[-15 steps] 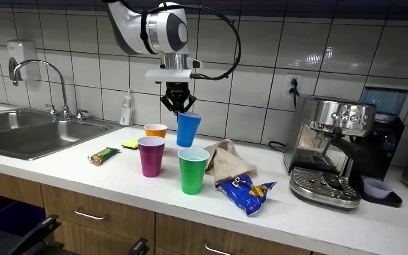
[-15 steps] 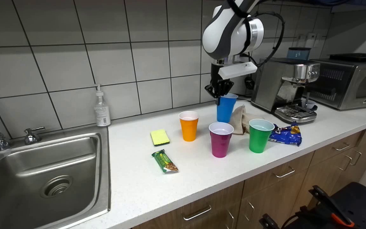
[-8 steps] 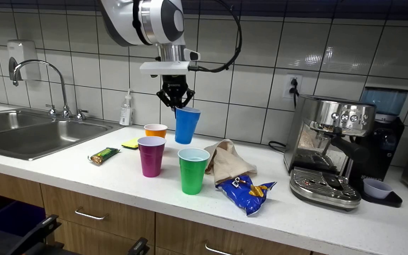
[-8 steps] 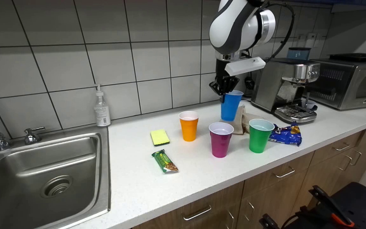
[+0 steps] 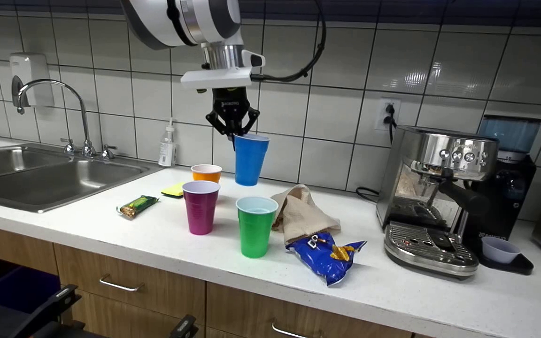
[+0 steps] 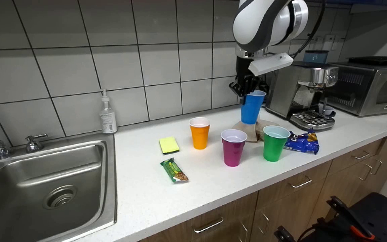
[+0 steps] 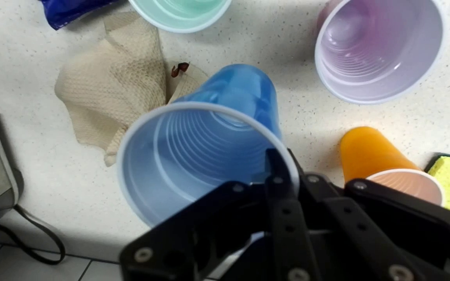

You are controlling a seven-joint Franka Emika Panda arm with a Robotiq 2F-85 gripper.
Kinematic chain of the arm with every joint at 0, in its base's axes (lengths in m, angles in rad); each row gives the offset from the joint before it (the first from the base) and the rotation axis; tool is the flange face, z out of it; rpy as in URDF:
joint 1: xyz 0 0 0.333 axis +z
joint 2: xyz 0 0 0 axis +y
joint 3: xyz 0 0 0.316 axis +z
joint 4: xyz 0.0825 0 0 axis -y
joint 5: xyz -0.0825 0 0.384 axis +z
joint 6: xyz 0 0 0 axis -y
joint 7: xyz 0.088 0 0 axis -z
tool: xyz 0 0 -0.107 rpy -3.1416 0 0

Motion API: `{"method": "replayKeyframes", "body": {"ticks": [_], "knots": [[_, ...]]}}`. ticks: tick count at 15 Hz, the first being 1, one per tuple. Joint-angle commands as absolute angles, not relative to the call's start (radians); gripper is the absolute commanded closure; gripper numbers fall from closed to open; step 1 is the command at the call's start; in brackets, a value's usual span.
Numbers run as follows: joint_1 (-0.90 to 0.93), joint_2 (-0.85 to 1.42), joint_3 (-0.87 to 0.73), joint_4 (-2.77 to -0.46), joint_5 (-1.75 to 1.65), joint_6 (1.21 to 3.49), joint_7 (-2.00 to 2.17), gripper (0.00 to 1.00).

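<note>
The fingers (image 7: 279, 191) grip the blue cup (image 5: 251, 162) at its rim, centre frame in an exterior view; mouth upward, long axis near vertical, top leaning slightly right.

Upper centre of an exterior view: a rounded white robot arm (image 5: 205, 21) with dark grey panels (image 5: 225, 19), a black strap (image 5: 176, 21), a silver collar (image 5: 223, 56), a flat white bar (image 5: 216, 78) and a curving black cable (image 5: 284, 79). Small pale lettering (image 5: 230, 103) marks its black housing (image 5: 228, 96). Bottom of the wrist view: black jaws with round silver screws (image 7: 143, 254).
</note>
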State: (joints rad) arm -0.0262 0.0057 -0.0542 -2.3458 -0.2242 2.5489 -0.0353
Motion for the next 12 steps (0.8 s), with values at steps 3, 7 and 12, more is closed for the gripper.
{"method": "replayKeyframes", "body": {"ticks": [3, 7, 12], "knots": [[-0.043, -0.126, -0.054, -2.456, -0.277, 2.557, -0.035, 1.00], [-0.056, -0.177, -0.056, -2.512, -0.302, 2.544, -0.025, 1.00], [-0.084, -0.215, -0.059, -2.567, -0.319, 2.530, -0.013, 1.00]]}}
